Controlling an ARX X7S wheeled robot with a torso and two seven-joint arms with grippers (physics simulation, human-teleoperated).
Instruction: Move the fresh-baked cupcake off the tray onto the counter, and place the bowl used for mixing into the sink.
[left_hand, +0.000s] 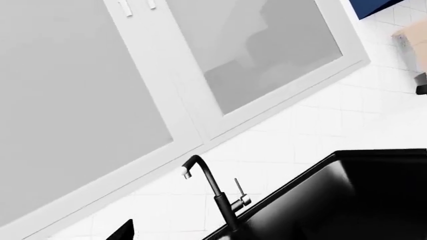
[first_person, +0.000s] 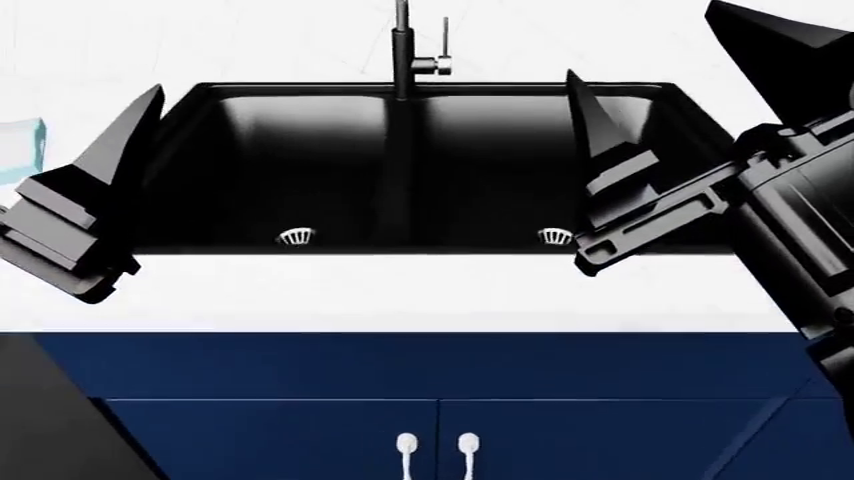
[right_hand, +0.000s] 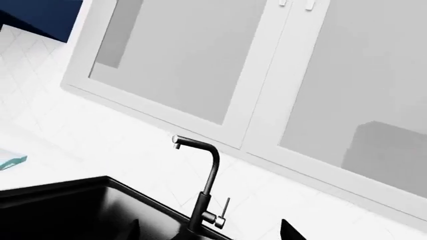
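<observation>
Both basins of the matte black sink (first_person: 334, 170) lie bare, a round metal drain (first_person: 296, 237) in each, the tall tap (first_person: 403, 45) behind. A turquoise tray (first_person: 19, 147) corner peeks in at far left on the white surface (first_person: 400, 295). Left gripper (first_person: 94, 190) and right gripper (first_person: 667, 130) hover, empty; whether their jaws are apart I cannot tell. Cupcake and bowl are out of sight.

The counter (first_person: 400, 295) is white with faint veining and sits over navy cabinets (first_person: 427, 400). A black double sink (first_person: 267, 160) is set into it, with a drain (first_person: 296, 237) in each basin and a tall black tap (first_person: 402, 45) behind. At the far left edge lies a pale turquoise corner, probably the tray (first_person: 20, 145).
</observation>
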